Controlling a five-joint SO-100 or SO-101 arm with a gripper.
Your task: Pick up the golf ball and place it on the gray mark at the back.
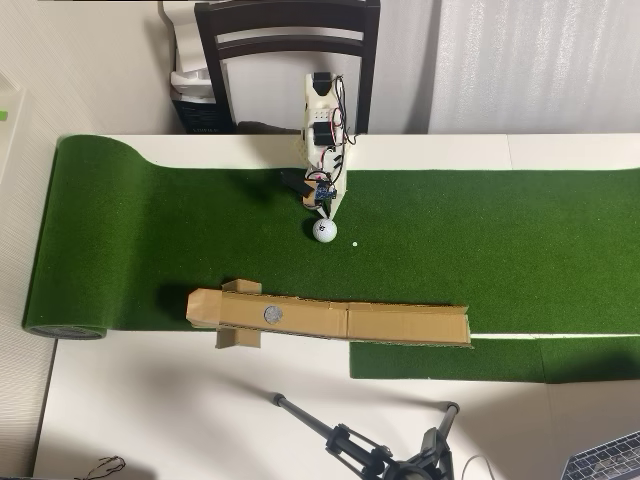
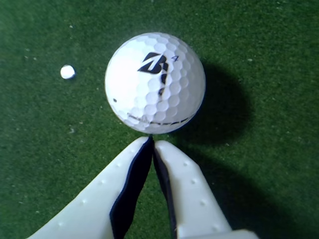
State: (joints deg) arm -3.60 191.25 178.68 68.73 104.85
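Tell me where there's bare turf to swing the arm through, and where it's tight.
Widest open turf lies right of the golf ball in the overhead view, between the table edge and the cardboard ramp. More bare green sits left of the ball, toward the rolled end. It's tight at the gripper, jaws shut just behind the ball, with the white dot beside it.

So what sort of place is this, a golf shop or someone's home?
Most likely a room in a home, set up as a small test bench. A green putting mat is rolled out over a white table, a dark wooden chair stands behind it, and a camera tripod stands in front.
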